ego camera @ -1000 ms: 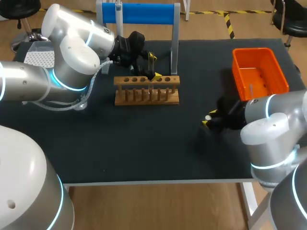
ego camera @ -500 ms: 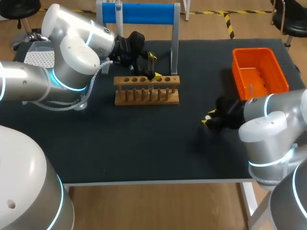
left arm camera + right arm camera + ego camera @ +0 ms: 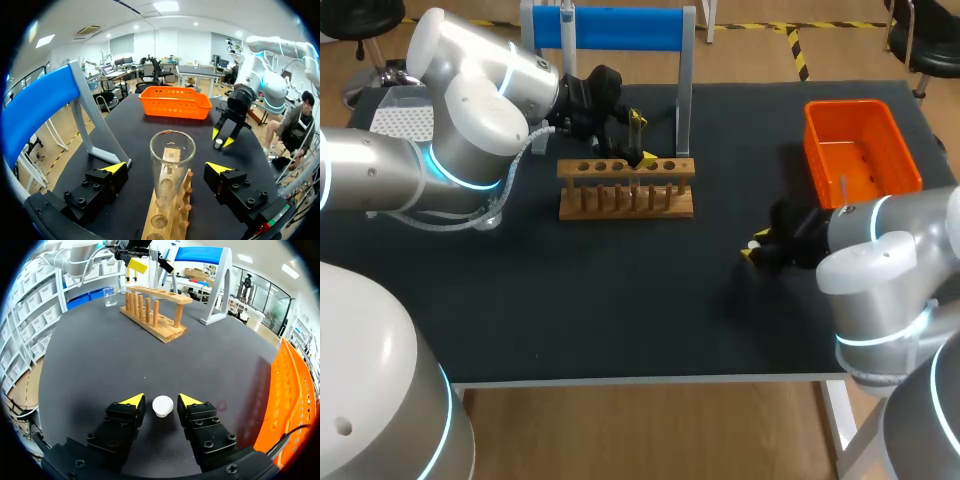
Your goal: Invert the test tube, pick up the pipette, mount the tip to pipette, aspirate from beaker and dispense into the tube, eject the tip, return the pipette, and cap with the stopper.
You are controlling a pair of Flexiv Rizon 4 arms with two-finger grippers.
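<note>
Right gripper [image 3: 161, 400] is hanging low over the black table [image 3: 100, 360], fingers sitting apart around the white stopper [image 3: 162, 406] — a sliver of gap on each side, nothing gripped. Farther out, the left gripper [image 3: 167, 169] is gaping wide around the test tube [image 3: 172, 155] — it is standing mouth-up in the wooden rack [image 3: 175, 227], untouched.

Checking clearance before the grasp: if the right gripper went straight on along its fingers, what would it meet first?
Most likely the black table. The right gripper is open, with the white stopper between its tips, so the fingers would pass either side of it. The tips are nearly at the table.
</note>
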